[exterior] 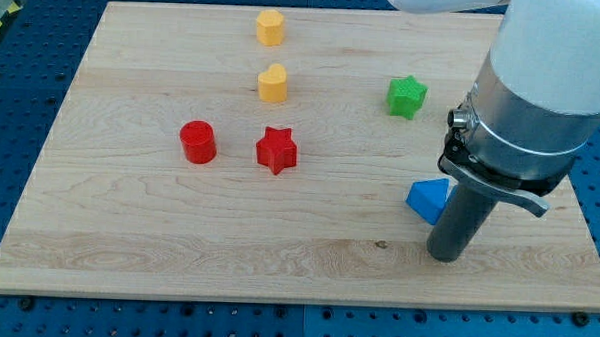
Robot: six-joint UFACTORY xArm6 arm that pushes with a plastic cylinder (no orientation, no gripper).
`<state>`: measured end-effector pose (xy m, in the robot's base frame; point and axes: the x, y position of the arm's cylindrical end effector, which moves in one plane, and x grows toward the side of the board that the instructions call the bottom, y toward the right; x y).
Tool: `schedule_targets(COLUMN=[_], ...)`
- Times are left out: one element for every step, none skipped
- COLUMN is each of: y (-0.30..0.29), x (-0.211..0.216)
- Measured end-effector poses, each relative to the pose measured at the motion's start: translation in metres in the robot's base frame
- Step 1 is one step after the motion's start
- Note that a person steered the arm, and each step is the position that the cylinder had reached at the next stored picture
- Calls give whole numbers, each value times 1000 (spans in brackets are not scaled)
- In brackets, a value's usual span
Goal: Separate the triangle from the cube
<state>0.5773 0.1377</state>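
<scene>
Blue triangle (428,199) lies toward the view's right on the pale wooden counter (128,233), just beside the dark rod (458,222) on the rod's left and touching it or nearly so. My tip (445,258) rests on the counter a little below and to the right of the triangle. A cube cannot be made out anywhere; the rod and the wide grey-and-white arm (543,87) above it cover the counter to the triangle's right, so whatever sits there is hidden. The arm carries no jaws, only the rod, so there is nothing to be wide, narrow or holding.

Green star (407,96) sits above the triangle, well apart from it. Red star (277,150) lies near the middle of the counter, with a red cylinder (197,142) to its left, near but not touching. Two yellow blocks stand in a line toward the view's top: the upper yellow block (271,26) near the top edge, the lower yellow block (273,84) between it and the red star. Their shapes are too small to name surely.
</scene>
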Motion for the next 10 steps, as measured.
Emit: schedule_targets(y=[8,16,16,16,16,16,16,15,4,-18], x=[-3,-25,-46,-52,-63,-71,-61,-39,-42,-47])
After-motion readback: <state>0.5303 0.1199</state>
